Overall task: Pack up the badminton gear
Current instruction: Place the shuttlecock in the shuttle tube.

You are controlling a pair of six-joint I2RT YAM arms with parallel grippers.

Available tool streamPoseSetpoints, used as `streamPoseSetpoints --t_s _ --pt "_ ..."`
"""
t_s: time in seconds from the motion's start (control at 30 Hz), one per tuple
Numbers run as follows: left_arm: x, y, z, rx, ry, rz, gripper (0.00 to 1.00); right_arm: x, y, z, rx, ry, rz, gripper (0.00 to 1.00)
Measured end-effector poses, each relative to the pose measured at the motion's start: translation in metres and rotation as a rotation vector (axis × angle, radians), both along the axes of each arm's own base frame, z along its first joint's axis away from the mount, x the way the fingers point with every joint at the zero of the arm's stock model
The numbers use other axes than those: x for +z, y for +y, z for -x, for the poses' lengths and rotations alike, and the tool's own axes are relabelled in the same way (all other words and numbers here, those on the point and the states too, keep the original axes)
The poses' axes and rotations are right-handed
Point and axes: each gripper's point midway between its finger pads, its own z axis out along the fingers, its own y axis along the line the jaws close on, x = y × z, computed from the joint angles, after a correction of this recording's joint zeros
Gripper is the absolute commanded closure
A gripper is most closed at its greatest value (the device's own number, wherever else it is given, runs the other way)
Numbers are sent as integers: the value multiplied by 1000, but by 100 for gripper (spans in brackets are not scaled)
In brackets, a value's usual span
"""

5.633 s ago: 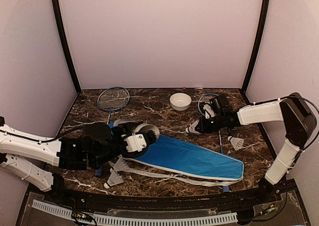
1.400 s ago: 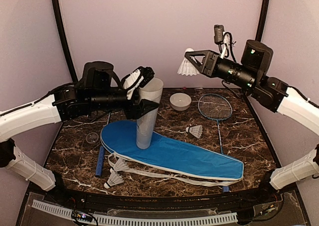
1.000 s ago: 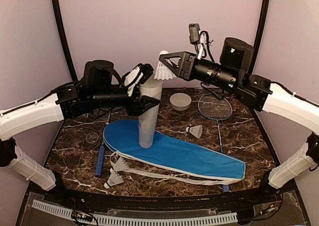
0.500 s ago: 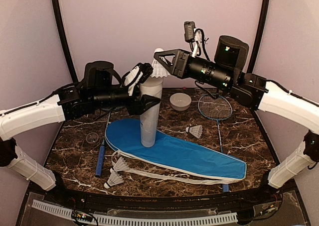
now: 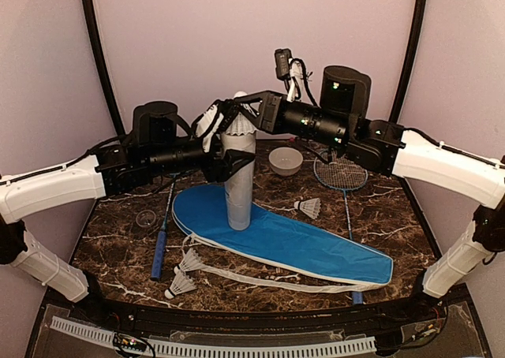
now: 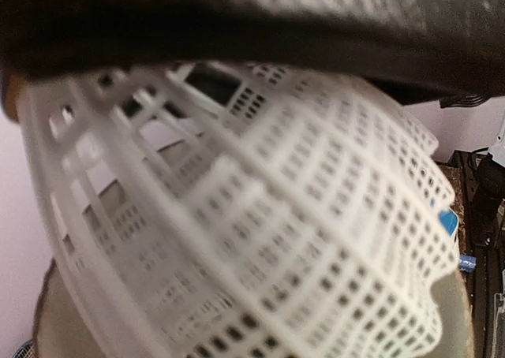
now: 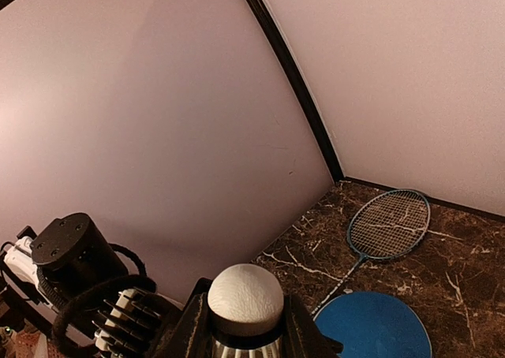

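Note:
My left gripper [image 5: 224, 143] is shut on the long white tube [image 5: 238, 192], holding it upright with its foot on the blue racket cover [image 5: 300, 244]. My right gripper [image 5: 237, 113] is shut on a white shuttlecock [image 5: 240, 125], right at the tube's open top. The right wrist view shows its cork [image 7: 245, 299] between my fingers. Its white mesh skirt [image 6: 260, 216] fills the left wrist view. One racket [image 5: 341, 173] lies at the back right. The other racket's blue handle [image 5: 161, 244] lies at the left. Loose shuttlecocks lie at the right [image 5: 308, 207] and at the front left [image 5: 189, 261], [image 5: 181, 283].
A small white bowl [image 5: 285, 160] stands at the back, behind the tube. A small clear lid [image 5: 146, 218] lies on the dark marble table [image 5: 118, 263] at the left. The cover's white strap [image 5: 260, 279] trails along the front. Both arms cross above the table's middle.
My right gripper has carried the shuttlecock left and up to the tube's mouth. My left gripper has shifted the upright tube slightly right. Earlier the tube lay low on the cover.

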Motion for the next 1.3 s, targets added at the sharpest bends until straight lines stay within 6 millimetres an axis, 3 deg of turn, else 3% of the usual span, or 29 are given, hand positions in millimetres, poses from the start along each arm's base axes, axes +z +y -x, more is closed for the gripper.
streamPoseSetpoints --t_s 0.13,0.27,0.6,0.83,1.1,1.3 --pt "-2 1 -3 15 -3 16 15 -7 2 -3 -13 11 17 81" --pt "-3 1 -6 32 -15 48 8 -8 2 -4 -17 13 20 81" --pt "1 7 -9 64 -97 159 13 -9 4 0 -8 18 30 81" --pt "4 11 -7 74 -135 201 1 -3 4 0 -18 8 44 81" --pt "6 12 -5 65 -134 206 1 -1 -3 -10 -86 -12 83 81" --pt "-11 9 -5 58 -76 131 1 -4 -8 -19 -144 -19 113 81"
